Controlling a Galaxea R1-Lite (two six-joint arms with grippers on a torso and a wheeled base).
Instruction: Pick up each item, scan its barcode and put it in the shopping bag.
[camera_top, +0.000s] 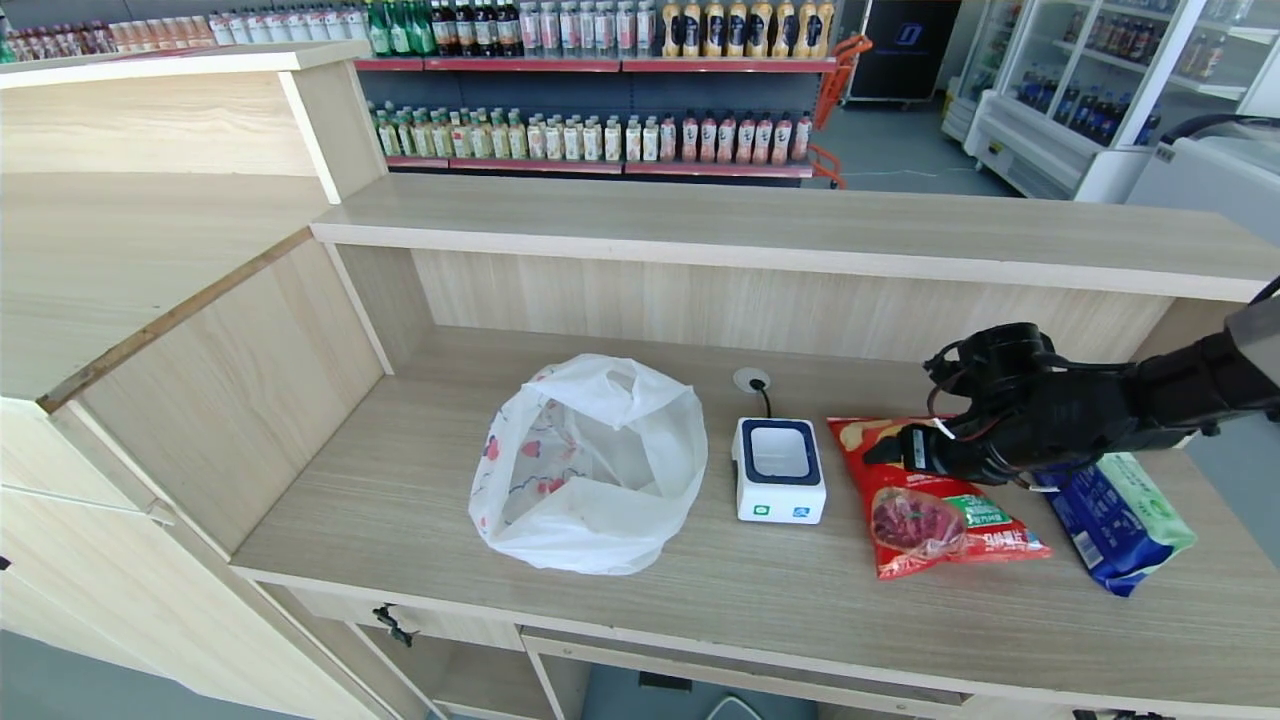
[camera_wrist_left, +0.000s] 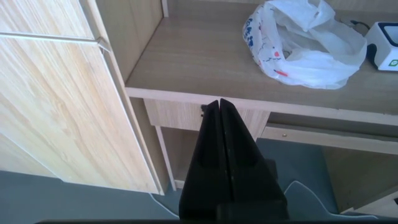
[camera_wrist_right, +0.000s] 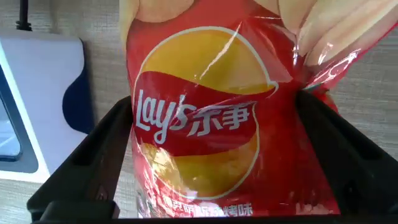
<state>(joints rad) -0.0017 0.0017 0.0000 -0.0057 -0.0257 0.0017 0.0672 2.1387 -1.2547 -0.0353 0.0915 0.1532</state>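
Right gripper (camera_wrist_right: 214, 106) hangs right of centre in the head view, fingers spread wide. Glossy red crisp bag (camera_top: 935, 520) lies between them.

Blue pack (camera_top: 1112, 522) partly behind right arm (camera_top: 1185, 395), scanner (camera_wrist_left: 384, 42) cut by edge

The red crisp bag (camera_wrist_right: 205, 124) carries a round logo with lettering.

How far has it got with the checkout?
Barely started. Done: nothing visible; the shopping bag looks empty, though folds hide part. In hand: the open right gripper straddles the red chip bag, lying on the counter beside the scanner. Still to do: scan and bag it, then the blue package.
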